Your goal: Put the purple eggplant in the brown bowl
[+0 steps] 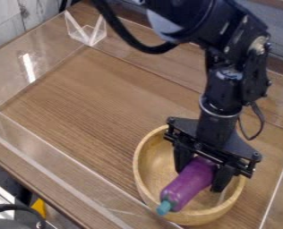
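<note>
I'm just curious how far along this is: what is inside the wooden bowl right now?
The purple eggplant is held slanted over the brown bowl, its teal stem near the front rim. The gripper straddles its upper end, which it hides, along with part of the bowl's floor.

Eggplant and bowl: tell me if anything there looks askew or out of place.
The eggplant is held tilted over the bowl, its green stem end above the near rim, its other end between the fingers of the end effector. Nothing looks spilled or damaged.

My table
Wood-grain table (96, 98) under me; the bowl (150, 170) sits on it, near corner
</note>
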You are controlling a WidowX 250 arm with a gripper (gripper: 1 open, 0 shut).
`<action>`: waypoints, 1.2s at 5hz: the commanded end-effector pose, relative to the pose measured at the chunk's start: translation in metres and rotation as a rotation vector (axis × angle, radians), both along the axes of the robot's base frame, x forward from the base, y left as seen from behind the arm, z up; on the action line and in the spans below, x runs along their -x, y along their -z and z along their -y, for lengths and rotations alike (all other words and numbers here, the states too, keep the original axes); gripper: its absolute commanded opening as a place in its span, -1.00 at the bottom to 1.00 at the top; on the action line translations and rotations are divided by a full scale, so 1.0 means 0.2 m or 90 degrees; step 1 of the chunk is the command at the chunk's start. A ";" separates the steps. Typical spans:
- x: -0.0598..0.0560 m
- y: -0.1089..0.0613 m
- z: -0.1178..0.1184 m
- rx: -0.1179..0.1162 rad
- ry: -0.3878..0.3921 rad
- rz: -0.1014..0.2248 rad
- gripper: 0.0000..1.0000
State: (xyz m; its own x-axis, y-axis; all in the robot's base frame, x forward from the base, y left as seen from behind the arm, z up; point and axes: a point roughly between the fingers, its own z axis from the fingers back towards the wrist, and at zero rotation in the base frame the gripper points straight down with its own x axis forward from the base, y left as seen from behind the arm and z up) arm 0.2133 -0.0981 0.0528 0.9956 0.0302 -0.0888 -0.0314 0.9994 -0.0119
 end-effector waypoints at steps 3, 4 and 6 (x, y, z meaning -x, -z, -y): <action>-0.05 0.07 -0.11 0.011 -0.010 0.025 -1.00; -0.04 0.05 -0.09 0.012 -0.054 0.027 -1.00; -0.05 -0.02 -0.10 0.016 -0.098 0.031 -1.00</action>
